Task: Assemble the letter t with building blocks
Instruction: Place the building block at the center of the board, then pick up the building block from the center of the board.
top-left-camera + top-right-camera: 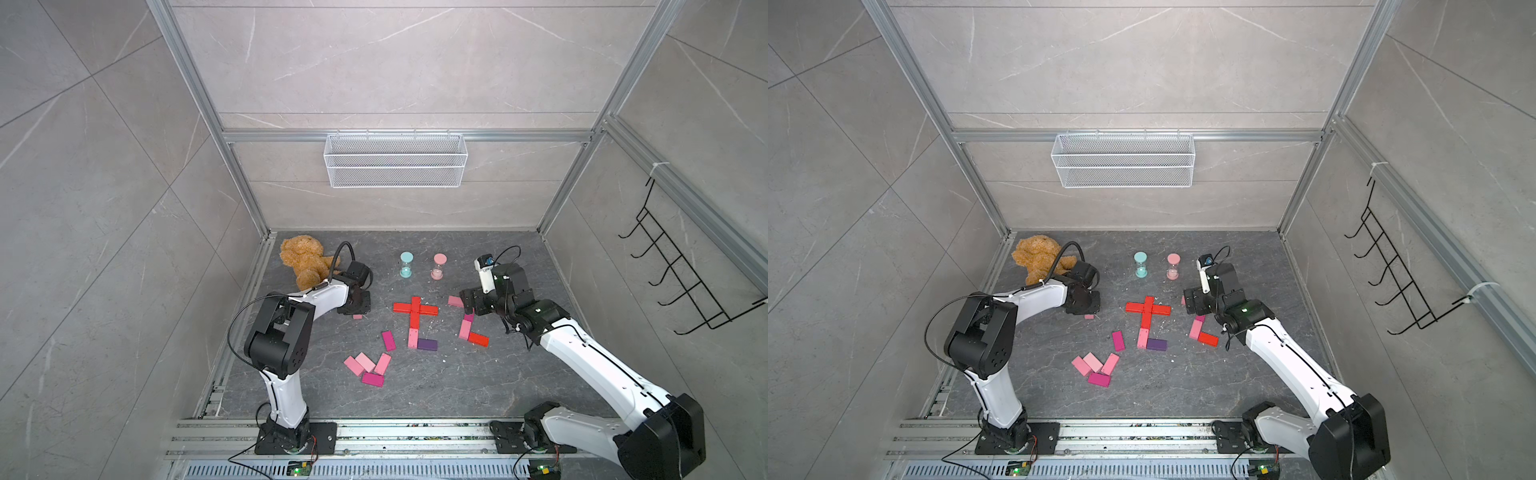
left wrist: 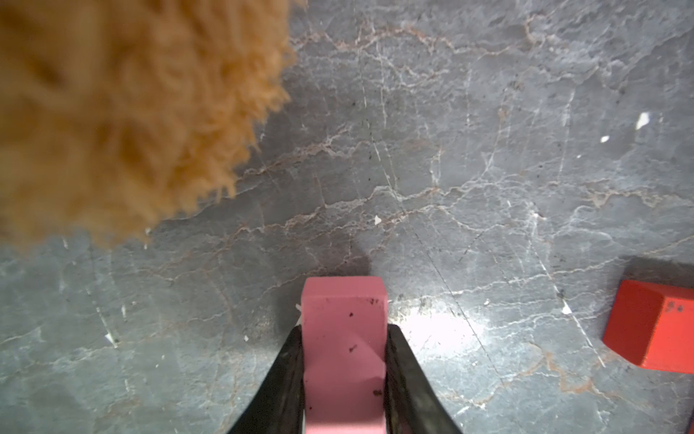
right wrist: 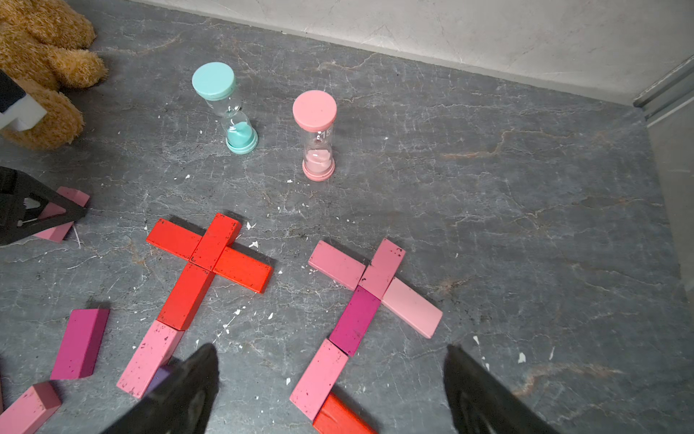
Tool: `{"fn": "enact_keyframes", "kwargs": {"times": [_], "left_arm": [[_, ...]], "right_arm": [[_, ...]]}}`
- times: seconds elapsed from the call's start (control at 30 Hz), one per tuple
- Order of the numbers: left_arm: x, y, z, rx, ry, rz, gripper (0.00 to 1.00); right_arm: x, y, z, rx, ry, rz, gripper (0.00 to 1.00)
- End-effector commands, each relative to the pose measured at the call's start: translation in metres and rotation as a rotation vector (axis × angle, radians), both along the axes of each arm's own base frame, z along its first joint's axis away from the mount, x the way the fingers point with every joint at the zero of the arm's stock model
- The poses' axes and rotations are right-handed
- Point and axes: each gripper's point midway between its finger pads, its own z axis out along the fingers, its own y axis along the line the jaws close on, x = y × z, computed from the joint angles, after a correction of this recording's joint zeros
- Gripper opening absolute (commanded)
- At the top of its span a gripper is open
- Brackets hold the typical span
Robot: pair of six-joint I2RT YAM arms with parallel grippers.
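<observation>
Between my two arms, on the dark veined floor (image 1: 478,386), the building blocks (image 1: 415,309) lie flat: small oblong bricks, the paint speckled black at the edges.

Middle figure: a red cross (image 3: 210,255), its stem carried on by one light pink brick (image 1: 412,337), with a purple brick (image 1: 427,344) turned sideways at the foot.

Second figure, on my right side: a light pink cross (image 3: 375,278), then a magenta brick (image 3: 355,321) and a light pink one down the stem, and a red brick (image 1: 478,339) angled off the foot.

Loose stock: a lone magenta brick (image 1: 388,340) just beside the middle stem on my left side. Nearer my bases sits a touching cluster (image 1: 368,368) of three light pink and one magenta.

My left pincer (image 2: 343,330) is clamped on a pink block (image 2: 343,357), gripping its two long faces, low over the floor near the teddy bear (image 1: 305,259). I cannot tell whether the block touches down.

My right pincer (image 3: 330,351) stands wide apart with nothing gripped, above the second figure.
</observation>
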Motion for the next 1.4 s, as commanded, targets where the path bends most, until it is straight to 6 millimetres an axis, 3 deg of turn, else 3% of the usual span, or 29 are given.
{"fn": "enact_keyframes", "kwargs": {"times": [0.0,0.3,0.47,0.63,0.9,1.13,1.37], "left_arm": [[0.003,0.003,-0.001,0.027,0.006,-0.015,0.32],[-0.001,0.003,-0.003,0.027,0.024,-0.019,0.45],[-0.004,0.003,0.001,0.021,0.026,-0.024,0.58],[-0.01,0.006,0.018,0.016,0.016,-0.015,0.72],[-0.031,0.007,0.053,-0.019,-0.025,-0.011,0.82],[-0.069,-0.013,0.07,-0.045,-0.034,-0.019,0.82],[-0.106,-0.06,0.068,-0.058,-0.053,-0.017,0.81]], "right_arm": [[-0.006,-0.002,-0.006,0.004,0.023,-0.005,0.94],[-0.006,-0.003,-0.005,0.001,0.023,-0.009,0.94],[-0.006,-0.002,-0.004,0.003,0.02,-0.006,0.94],[-0.005,-0.001,-0.005,0.005,0.024,-0.005,0.94],[-0.003,0.002,-0.007,0.014,0.026,0.005,0.96],[-0.002,0.005,-0.006,0.024,0.023,0.015,0.97],[-0.004,0.008,-0.007,0.037,0.027,0.025,0.97]]}}
